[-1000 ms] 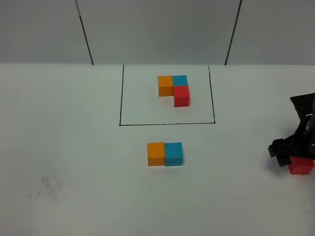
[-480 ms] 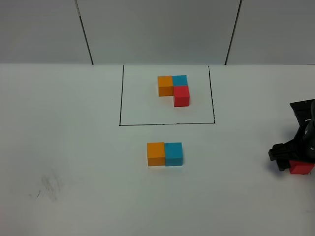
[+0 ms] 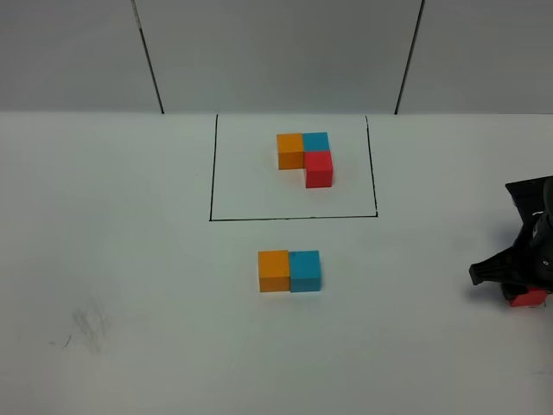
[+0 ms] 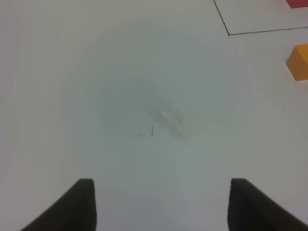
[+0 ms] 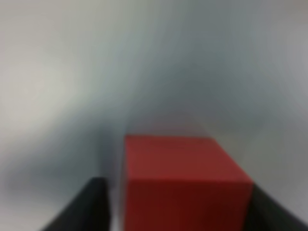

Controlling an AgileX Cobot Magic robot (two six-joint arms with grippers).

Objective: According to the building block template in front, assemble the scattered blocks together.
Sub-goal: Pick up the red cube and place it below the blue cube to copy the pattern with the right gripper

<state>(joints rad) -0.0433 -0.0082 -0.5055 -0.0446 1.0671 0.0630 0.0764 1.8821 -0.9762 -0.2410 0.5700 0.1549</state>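
Where white tabletop point(image 3: 130, 259) meets grey wall panels point(image 3: 276, 52), right gripper point(image 5: 178, 207) straddles red cube point(image 3: 528, 298) far right, jaws open, gap one side; left gripper point(image 4: 161, 207) wide, holding nothing; orange cube point(image 3: 273, 270) touches teal cube point(image 3: 305, 270) below template point(image 3: 304, 156).

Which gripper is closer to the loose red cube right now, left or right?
Right. The right gripper straddles the red cube, one finger on each side. The left gripper hangs over a smudged patch of table, far across from that cube.
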